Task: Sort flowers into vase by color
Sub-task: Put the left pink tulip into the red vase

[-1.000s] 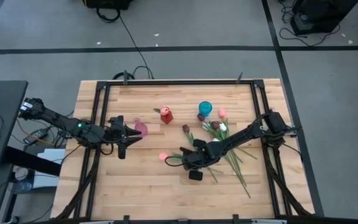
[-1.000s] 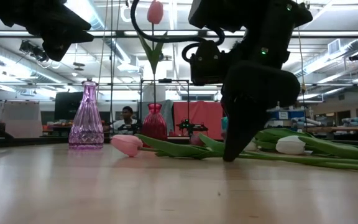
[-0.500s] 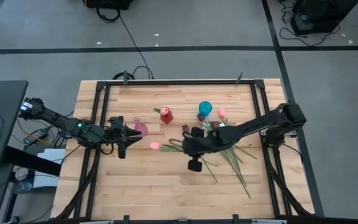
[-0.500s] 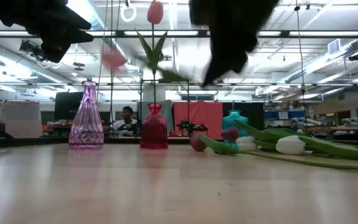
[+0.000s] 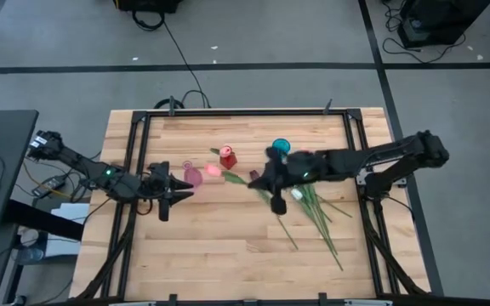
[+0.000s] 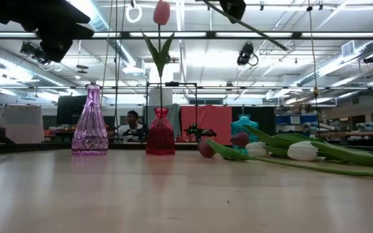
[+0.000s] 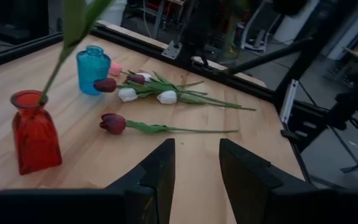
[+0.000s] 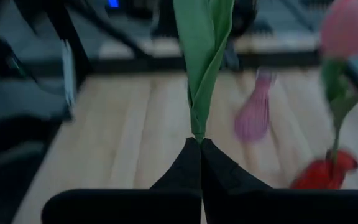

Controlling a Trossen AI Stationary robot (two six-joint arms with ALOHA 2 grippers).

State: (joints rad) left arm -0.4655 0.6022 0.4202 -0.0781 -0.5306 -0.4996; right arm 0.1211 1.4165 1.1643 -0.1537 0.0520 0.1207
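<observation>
Three vases stand in a row at the far middle of the table: a purple vase [image 5: 192, 175], a red vase [image 5: 227, 158] with one pink tulip [image 6: 162, 11] in it, and a blue vase [image 5: 280, 148]. My right gripper [image 5: 260, 181] hangs high over the table's middle, shut on a pink tulip whose head [image 5: 213, 170] shows between the purple and red vases. More flowers [image 5: 313, 212] lie on the boards right of centre. My left gripper [image 5: 179, 183] waits beside the purple vase, open with nothing between its fingers [image 7: 196, 168]. My right gripper pinches the pink tulip between its two shut fingertips at the base of its green leaves [image 8: 196, 132]. The fingers point toward the table's left, a little below level. The tulip is lifted clear; its leaves stick out ahead of the fingertips. Its bare stem end [image 6: 271, 40] trails down behind.
White and maroon tulips [image 7: 148, 93] lie in a bunch near the blue vase, and a single maroon one [image 7: 114, 123] lies apart on the boards. Black frame rails [image 5: 139, 144] run along the table's sides. A person [image 6: 133, 120] sits in the room beyond.
My right gripper has risen from the boards with the pink tulip and gone toward the far edge and the vases. It has tipped from pointing down to nearly level. The tulip has come clear of the table, its head carried from mid-table to beside the purple vase.
</observation>
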